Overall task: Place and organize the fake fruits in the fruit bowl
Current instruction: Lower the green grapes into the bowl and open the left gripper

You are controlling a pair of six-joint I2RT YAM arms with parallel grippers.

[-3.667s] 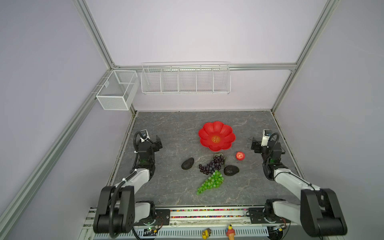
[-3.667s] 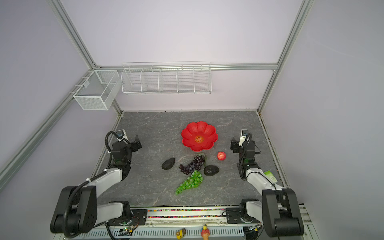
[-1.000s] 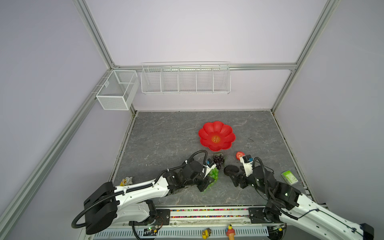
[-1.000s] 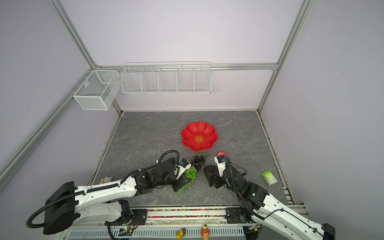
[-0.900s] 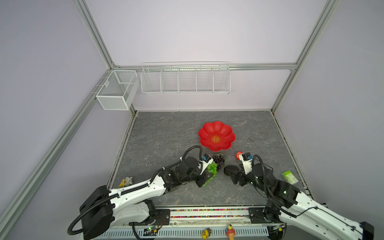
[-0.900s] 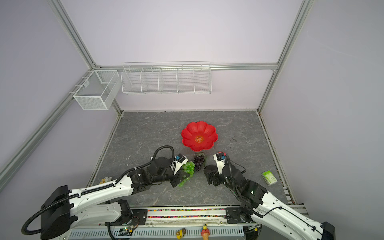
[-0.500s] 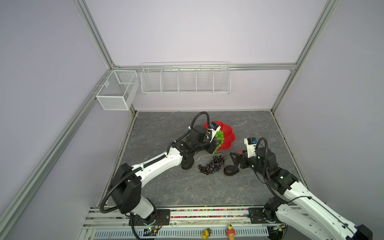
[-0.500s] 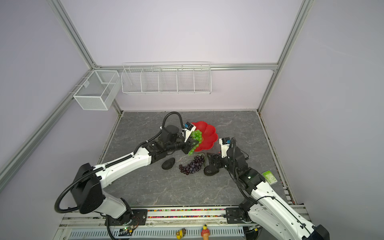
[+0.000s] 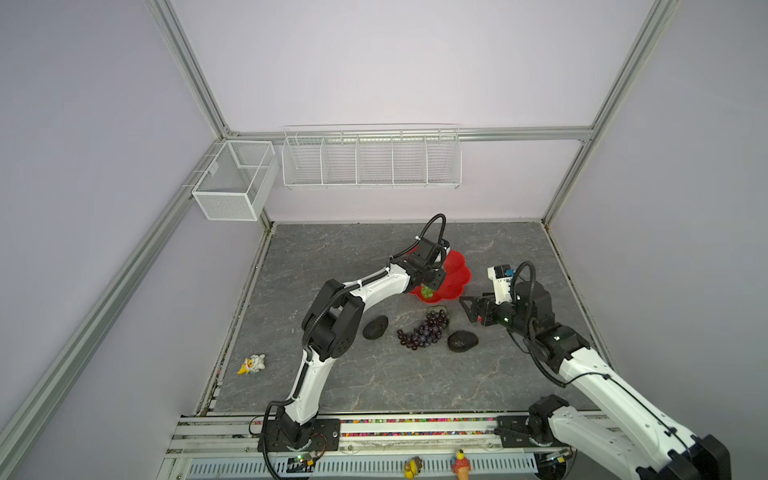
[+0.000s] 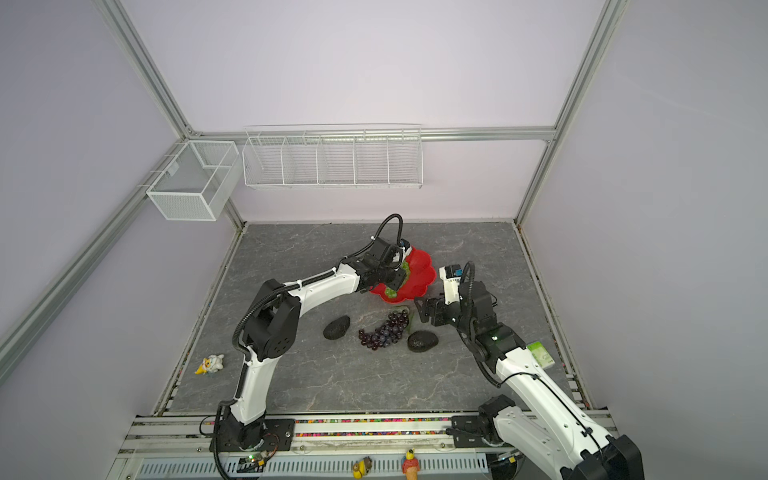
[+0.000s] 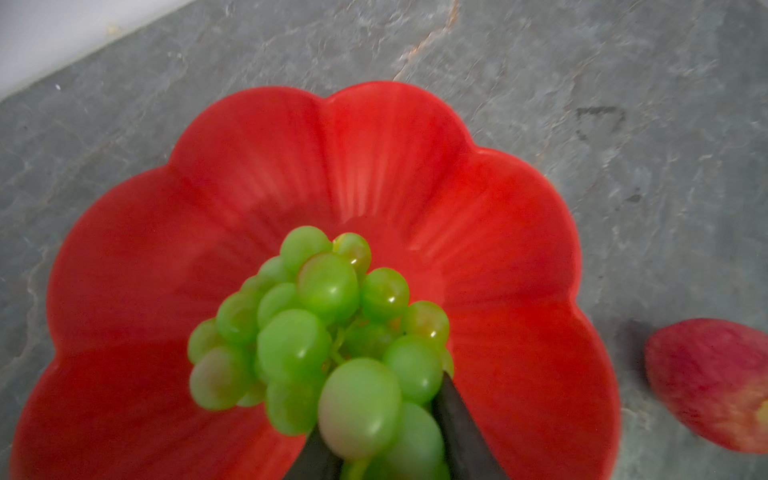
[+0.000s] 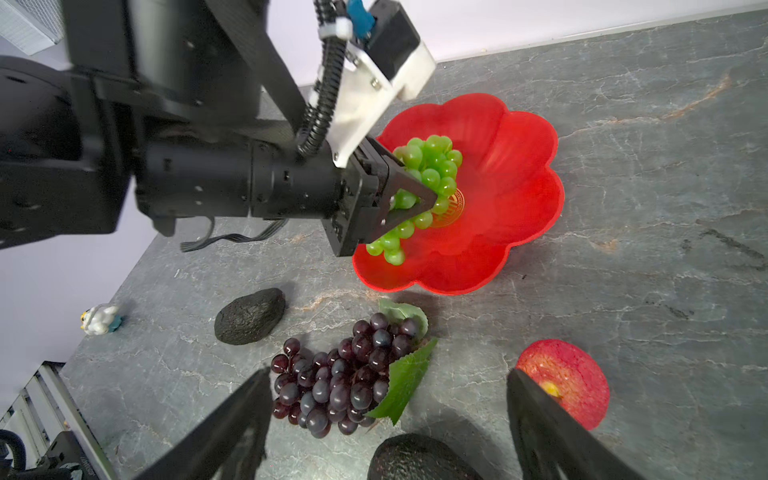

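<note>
Right wrist — L arm (image 12: 208, 183) out over bowl (image 12: 519, 166), fingers (image 12: 405, 195) tight on green grapes (image 12: 432, 166); R fingers (image 12: 232, 419) wide.

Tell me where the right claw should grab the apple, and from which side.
Grip the apple across its round middle, coming down from above. It lies free on the table, apart from the bowl and purple grapes, with no handle to favour; the open right claw looks wide enough to straddle it.

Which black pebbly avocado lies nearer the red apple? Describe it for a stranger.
On the grey stone tabletop, find the dark purple grape bunch beside the red petal-rimmed bowl. This avocado lies right of the bunch; its twin lies left.
</note>
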